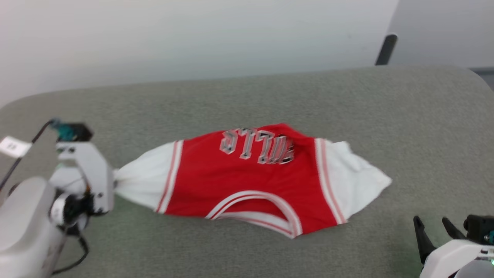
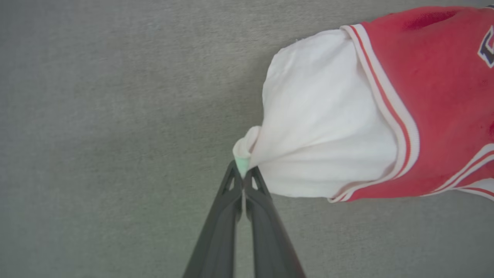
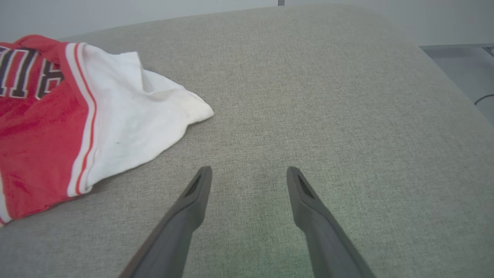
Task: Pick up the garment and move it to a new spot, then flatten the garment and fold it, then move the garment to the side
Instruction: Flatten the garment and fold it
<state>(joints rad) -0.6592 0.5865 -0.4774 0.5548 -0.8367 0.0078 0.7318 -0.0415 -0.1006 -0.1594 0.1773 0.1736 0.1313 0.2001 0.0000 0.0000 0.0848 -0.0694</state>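
The garment [image 1: 247, 181], a red jersey T-shirt with white sleeves and striped trim, lies across the middle of the grey table [image 1: 247, 96], its collar toward me and its lettering upside down. My left gripper [image 2: 243, 173] is shut on the tip of the garment's [image 2: 332, 116] white sleeve, which is drawn into a point at the left; in the head view that grip sits at the left gripper [image 1: 114, 179]. At the lower right my right gripper [image 1: 434, 224] stands open over bare cloth, its fingers [image 3: 200, 185] apart, right of the other sleeve of the garment [image 3: 127, 127].
The padded grey table ends in rounded far corners before a pale wall. A dark post rises behind the far edge, right of centre. A black cable [image 1: 23, 150] runs along my left arm.
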